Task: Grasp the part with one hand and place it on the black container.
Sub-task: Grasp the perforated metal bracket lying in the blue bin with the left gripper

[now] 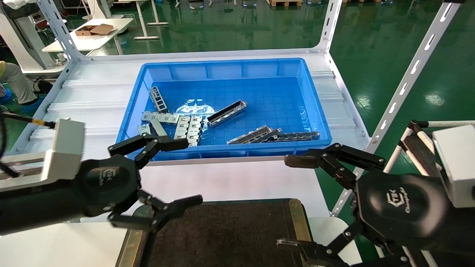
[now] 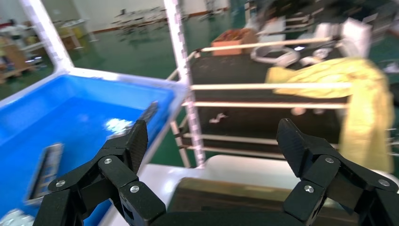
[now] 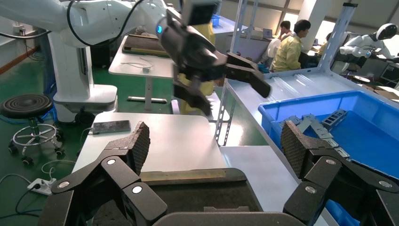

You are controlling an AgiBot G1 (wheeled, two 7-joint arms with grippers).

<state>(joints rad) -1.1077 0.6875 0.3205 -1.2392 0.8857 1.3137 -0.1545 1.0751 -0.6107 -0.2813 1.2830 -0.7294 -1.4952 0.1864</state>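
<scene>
The part [image 1: 227,113], a silver-grey channel strip with a dark inside, lies aslant in the middle of the blue bin [image 1: 319,122]. The black container [image 1: 222,233] lies on the white table at the near edge, between the two arms. My left gripper [image 1: 191,171] is open and empty, held above the container's left end, near the bin's front wall. My right gripper [image 1: 284,202] is open and empty above the container's right end. In the left wrist view my left gripper [image 2: 212,136] is open over the container [image 2: 226,197]. In the right wrist view my right gripper [image 3: 214,141] is open over it [image 3: 202,193].
The bin also holds pale slotted plates [image 1: 185,128], another channel strip [image 1: 249,135] and a dark chain-like strip [image 1: 293,136] by its front wall. White slotted rack posts [image 1: 408,78] stand at the shelf's corners. A black cart [image 1: 412,144] stands to the right.
</scene>
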